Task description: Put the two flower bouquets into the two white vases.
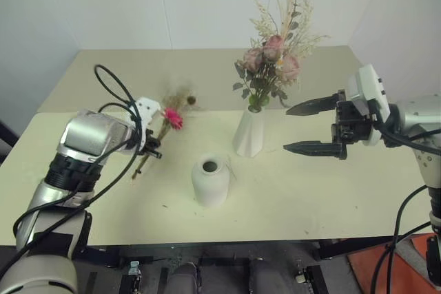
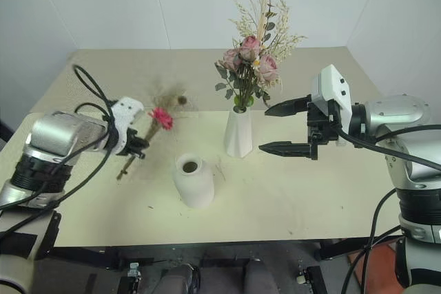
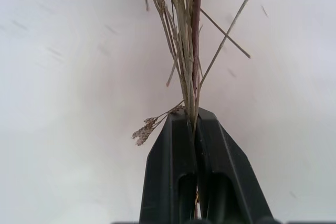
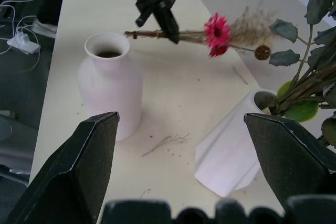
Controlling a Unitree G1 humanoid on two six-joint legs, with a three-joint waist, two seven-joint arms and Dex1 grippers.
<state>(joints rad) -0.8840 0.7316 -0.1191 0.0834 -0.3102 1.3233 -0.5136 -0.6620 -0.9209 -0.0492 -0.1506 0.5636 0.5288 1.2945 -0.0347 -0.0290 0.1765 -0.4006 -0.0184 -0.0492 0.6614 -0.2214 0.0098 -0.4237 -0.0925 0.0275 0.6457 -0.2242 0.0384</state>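
From the head camera, the left gripper (image 1: 153, 147) pinches the stems of the magenta bouquet (image 1: 169, 116) just above the table (image 1: 310, 197), left of the empty round vase (image 1: 210, 181); the rose bouquet (image 1: 275, 60) stands in the faceted vase (image 1: 249, 133). The left wrist camera shows black fingers (image 3: 170, 171) clamped on thin tan stems. The right wrist camera shows the right gripper (image 4: 189, 182) spread wide, holding nothing, with both vases between its fingers.

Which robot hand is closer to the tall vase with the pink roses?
Right. The open right gripper hovers just beside the tall faceted vase, while the left gripper, shut on the magenta bouquet, is farther away.
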